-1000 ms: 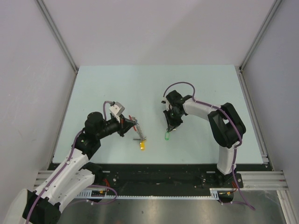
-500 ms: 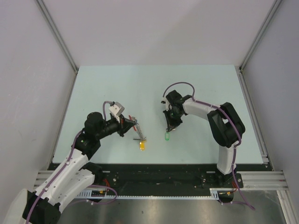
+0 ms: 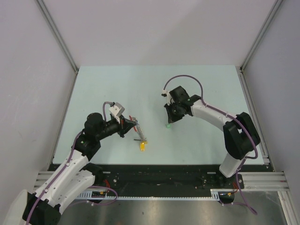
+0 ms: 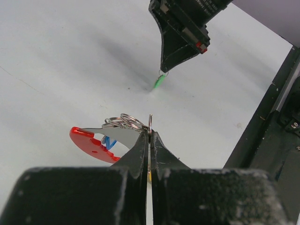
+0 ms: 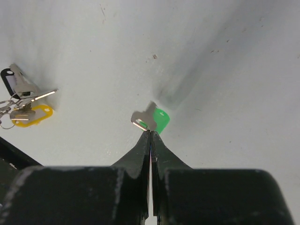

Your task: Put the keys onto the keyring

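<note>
- Fingers of my left gripper (image 4: 150,135) are pressed together, pinching a thin wire ring of the keyring (image 4: 123,123) edge-on between their tips
- From that pinch, in the left wrist view, the keyring runs out to the left: a cluster of silvery split rings, then a flat silvery plate, then the red segment (image 4: 88,139) curving at its far end
- Only a sliver of the blue key (image 4: 110,142) shows, tucked against the red segment under the silvery plate
- Seen from above, I hold the keyring left of the middle of the table (image 3: 93,89), and its yellow tag (image 3: 142,146) hangs in the air just nearer my bases
- Fingers of my right gripper (image 5: 150,135) are closed tight as well, nipping the green key (image 5: 160,121) at its top, where a small silvery metal piece sits beside the green head
- In the left wrist view the right gripper points down, a tiny ring at its tips, and the green key hangs tilted below it; I cannot tell whether its lower end touches the table
- The green key is well apart from the keyring, off to its right in the top view
- At the left edge of the right wrist view I see the yellow tag and the black tag (image 5: 8,77), with silvery metal pieces between them
</note>
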Available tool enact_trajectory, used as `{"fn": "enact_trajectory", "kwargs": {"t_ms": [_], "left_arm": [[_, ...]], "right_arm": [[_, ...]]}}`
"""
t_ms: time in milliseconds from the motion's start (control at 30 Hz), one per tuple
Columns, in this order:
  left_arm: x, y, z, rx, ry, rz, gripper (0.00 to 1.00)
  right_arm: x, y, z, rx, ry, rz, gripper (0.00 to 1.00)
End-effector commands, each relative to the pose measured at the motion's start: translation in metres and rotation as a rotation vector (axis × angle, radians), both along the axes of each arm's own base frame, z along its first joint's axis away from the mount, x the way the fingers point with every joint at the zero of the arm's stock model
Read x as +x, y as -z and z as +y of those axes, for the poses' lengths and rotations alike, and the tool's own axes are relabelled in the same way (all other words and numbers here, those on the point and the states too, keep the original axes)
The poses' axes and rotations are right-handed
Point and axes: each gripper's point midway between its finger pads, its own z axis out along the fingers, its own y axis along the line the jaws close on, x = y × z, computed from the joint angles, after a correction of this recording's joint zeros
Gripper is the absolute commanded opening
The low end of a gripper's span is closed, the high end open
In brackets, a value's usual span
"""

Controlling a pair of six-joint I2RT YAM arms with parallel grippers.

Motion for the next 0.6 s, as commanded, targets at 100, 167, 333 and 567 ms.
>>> {"fn": "enact_trajectory", "kwargs": {"t_ms": [100, 167, 333, 567], "left_arm": [[-0.004, -0.013, -0.005, -0.027, 0.038, -0.051, 0.0], [-0.005, -0.013, -0.006, -0.029, 0.044, -0.053, 0.0], [-0.007, -0.015, -0.008, -0.033, 0.06, -0.06, 0.0], [-0.009, -0.016, -0.01, -0.04, 0.079, -0.064, 0.0]], "right_arm": [[0.005, -0.029, 0.004, 0.098, -0.051, -0.171, 0.0], [0.007, -0.041, 0.007, 0.144, -0.063, -0.215, 0.0], [0.002, -0.054, 0.013, 0.25, -0.112, -0.282, 0.0], [-0.007, -0.082, 0.023, 0.418, -0.193, -0.375, 0.0]]}}
